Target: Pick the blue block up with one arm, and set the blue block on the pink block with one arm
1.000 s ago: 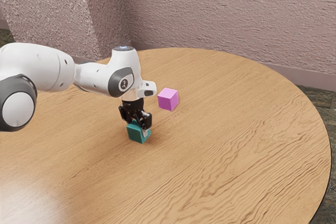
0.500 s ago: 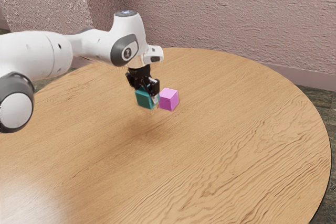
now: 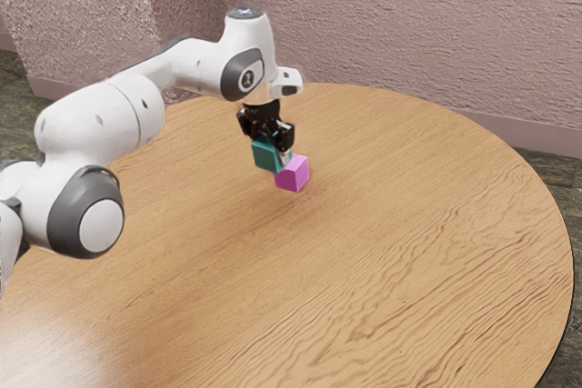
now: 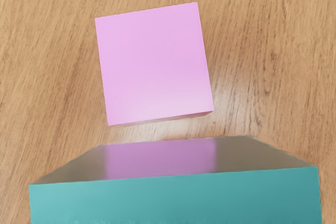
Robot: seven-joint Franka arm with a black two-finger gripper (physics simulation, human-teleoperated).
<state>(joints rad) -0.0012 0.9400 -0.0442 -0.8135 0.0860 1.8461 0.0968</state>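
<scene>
Gripper [image 3: 270, 146]: clamped on teal block [image 3: 264, 157], airborne. Pink block [image 3: 293, 173]: just below and slightly beyond the gripper, not squarely underneath.

White arm [image 3: 136, 115] enters from exterior view's left, reaches over round wooden table [image 3: 409, 252]. Black gripper [image 3: 270, 146] points down, fingers clamped on both sides of teal block [image 3: 264, 157]. Teal block off table, tilted, just above pink block [image 3: 293, 173], offset toward exterior view's left. Contact between the blocks: cannot tell. Pink block rests on table. Rough pinkish wall [image 3: 409, 24] behind.
</scene>
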